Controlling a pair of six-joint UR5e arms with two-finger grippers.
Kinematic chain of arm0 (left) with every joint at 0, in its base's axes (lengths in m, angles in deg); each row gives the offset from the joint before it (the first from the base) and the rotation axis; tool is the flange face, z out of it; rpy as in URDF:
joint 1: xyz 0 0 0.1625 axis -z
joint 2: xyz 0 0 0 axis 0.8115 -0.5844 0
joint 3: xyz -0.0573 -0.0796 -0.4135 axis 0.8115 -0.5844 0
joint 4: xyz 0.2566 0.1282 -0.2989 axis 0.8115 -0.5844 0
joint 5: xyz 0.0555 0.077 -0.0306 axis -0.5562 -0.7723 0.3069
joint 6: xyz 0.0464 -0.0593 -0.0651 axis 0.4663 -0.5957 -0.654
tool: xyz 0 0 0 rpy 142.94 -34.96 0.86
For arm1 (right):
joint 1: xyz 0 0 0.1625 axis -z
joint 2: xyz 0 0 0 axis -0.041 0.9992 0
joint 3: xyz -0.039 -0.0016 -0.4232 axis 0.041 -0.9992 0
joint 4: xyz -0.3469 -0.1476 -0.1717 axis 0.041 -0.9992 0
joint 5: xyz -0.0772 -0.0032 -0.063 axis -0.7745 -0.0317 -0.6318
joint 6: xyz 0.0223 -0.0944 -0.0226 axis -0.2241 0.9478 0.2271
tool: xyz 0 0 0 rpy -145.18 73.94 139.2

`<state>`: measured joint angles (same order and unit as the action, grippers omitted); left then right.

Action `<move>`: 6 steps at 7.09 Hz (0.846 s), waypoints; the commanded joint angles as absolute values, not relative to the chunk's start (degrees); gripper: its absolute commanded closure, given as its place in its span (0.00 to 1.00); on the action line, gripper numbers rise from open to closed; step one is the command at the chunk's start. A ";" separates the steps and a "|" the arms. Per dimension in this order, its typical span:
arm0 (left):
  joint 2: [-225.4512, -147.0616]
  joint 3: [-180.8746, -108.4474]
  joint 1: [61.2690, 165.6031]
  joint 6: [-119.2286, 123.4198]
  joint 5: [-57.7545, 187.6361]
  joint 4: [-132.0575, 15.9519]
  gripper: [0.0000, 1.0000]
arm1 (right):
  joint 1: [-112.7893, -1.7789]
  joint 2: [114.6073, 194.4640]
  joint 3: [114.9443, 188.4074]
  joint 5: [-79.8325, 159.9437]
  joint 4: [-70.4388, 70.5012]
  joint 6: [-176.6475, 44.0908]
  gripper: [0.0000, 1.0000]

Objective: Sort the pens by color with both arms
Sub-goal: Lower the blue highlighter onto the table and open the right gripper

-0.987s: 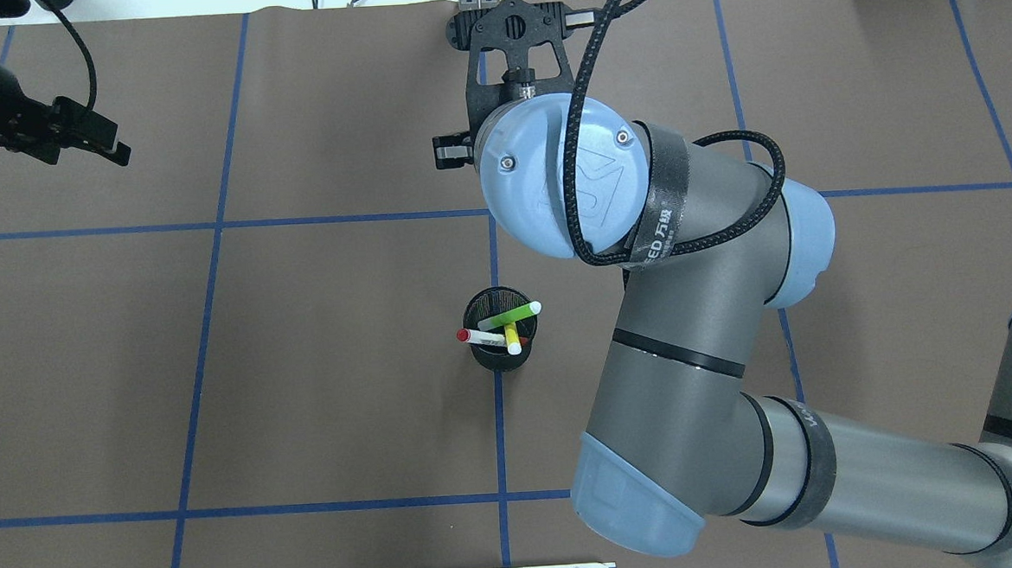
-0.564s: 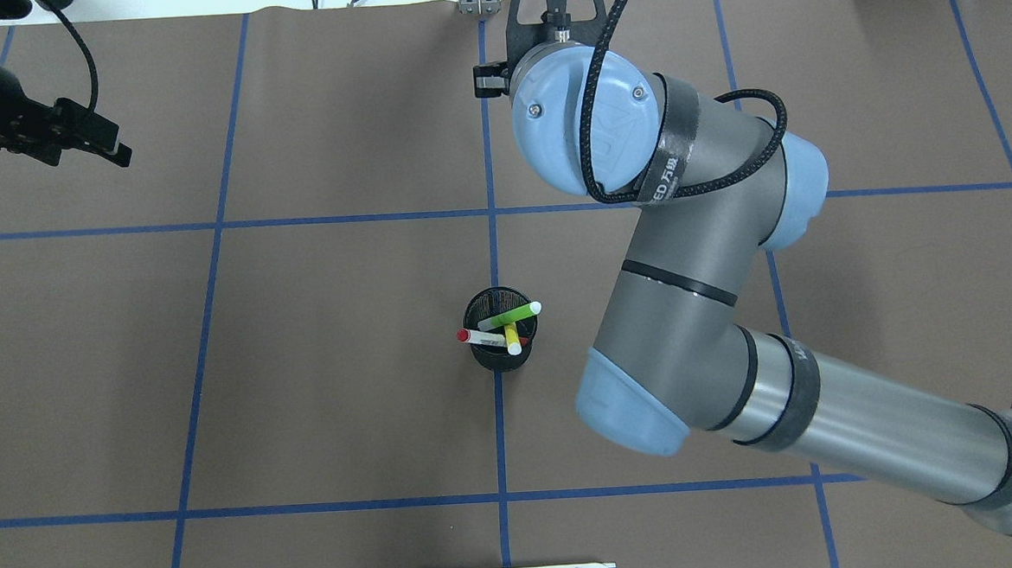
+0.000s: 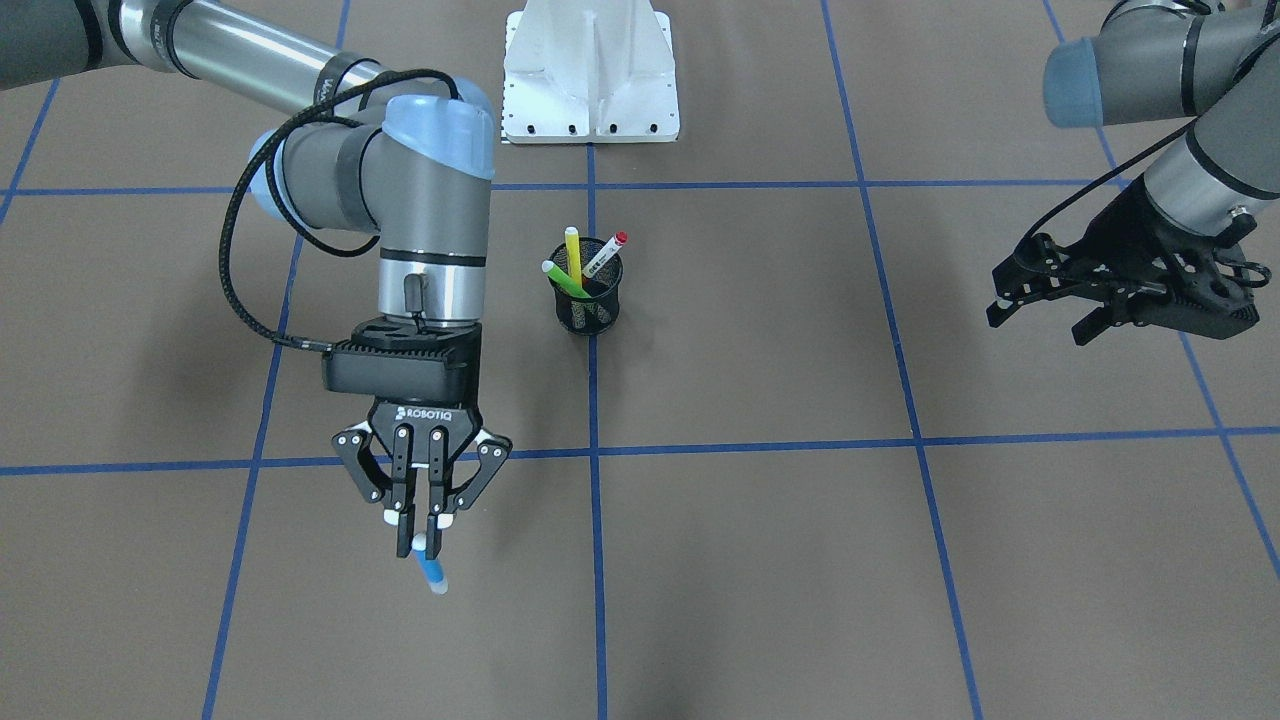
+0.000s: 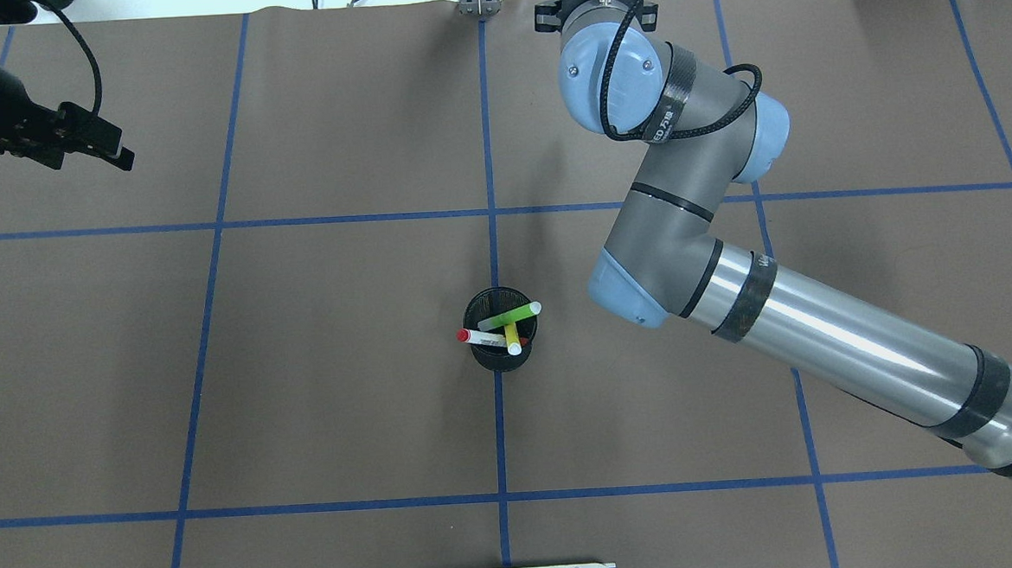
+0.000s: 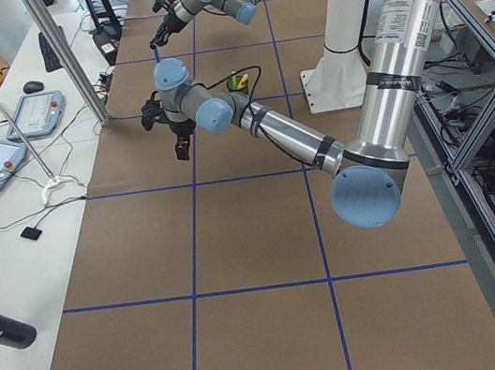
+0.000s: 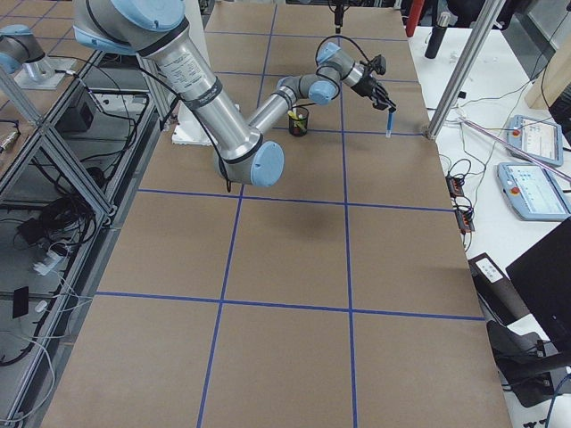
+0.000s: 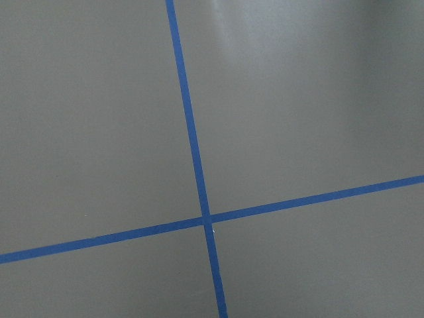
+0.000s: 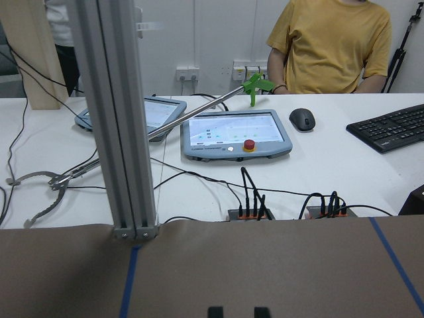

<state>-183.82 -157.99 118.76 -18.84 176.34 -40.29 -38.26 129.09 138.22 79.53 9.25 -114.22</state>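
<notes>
A black mesh cup [image 3: 587, 300] [image 4: 501, 353] stands at the table's middle. It holds the green pen [image 4: 508, 317], the yellow pen [image 4: 511, 338] and the white pen with red ends [image 4: 477, 337]. My right gripper [image 3: 420, 532] is shut on the blue pen [image 3: 432, 572], which hangs tip-down well above the mat near the far edge. That pen also shows in the exterior right view [image 6: 389, 122]. In the overhead view the picture's top edge cuts off this gripper. My left gripper [image 3: 1040, 315] [image 4: 113, 149] is open and empty, far off to the left.
The white base pedestal [image 3: 590, 80] stands at the robot's side. An aluminium post [image 8: 122, 132] rises at the mat's far edge, just beside the right gripper. Behind it lie tablets [image 8: 235, 136] and cables, and a person sits there. Blue tape lines [image 7: 192, 146] grid the brown mat.
My right arm has swung away from me and to the right, towards the far edge. My left arm has hardly moved. The pens in the cup have not moved.
</notes>
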 commanded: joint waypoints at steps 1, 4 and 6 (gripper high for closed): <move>-183.89 -157.84 118.75 -18.86 176.39 -40.30 0.00 | -40.36 128.68 127.62 76.46 20.14 -114.20 1.00; -183.89 -158.19 118.75 -18.86 176.39 -40.30 0.00 | -37.84 128.58 124.87 70.67 25.60 -114.81 0.73; -183.89 -158.28 118.75 -18.86 176.39 -40.30 0.00 | -33.80 129.02 124.34 65.40 25.71 -115.17 0.57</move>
<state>-183.89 -158.19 118.75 -18.86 176.39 -40.30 -36.22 128.73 124.71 68.67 25.22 -114.94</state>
